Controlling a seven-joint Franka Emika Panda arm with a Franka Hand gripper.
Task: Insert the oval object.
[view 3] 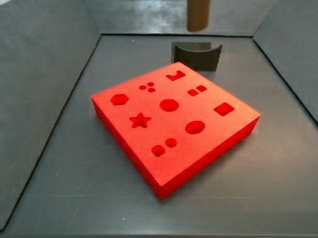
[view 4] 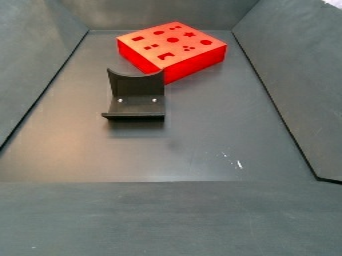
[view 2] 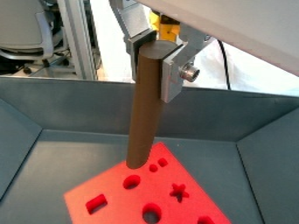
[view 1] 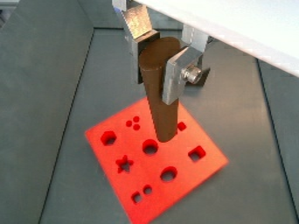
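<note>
Brown and wood-like, the oval object [view 1: 160, 92] is hanging upright in the tool [view 1: 156, 54], whose flat silver fingers [view 1: 176, 74] are pinching its upper end from both sides, as both wrist views are showing. The rod is hovering in the air above the red block [view 1: 152, 163], its lower end [view 2: 136, 160] not touching the block's top in a wrist view. In a side view only the rod's lower tip [view 3: 198, 11] is entering the picture at the upper edge, well above the grey table [view 3: 74, 186]. The red block [view 3: 174, 116] is lying flat on the table, its top face carrying cut-outs of several shapes: a star [view 3: 139, 120], round holes, a square and small paired dots. The fixture [view 3: 198, 53], a dark curved bracket, is standing just beyond the block in that side view. In a side view taken from farther off, the fixture [view 4: 134, 96] is standing nearer the camera than the block [view 4: 173, 49], and the tool itself is lying outside the picture.
</note>
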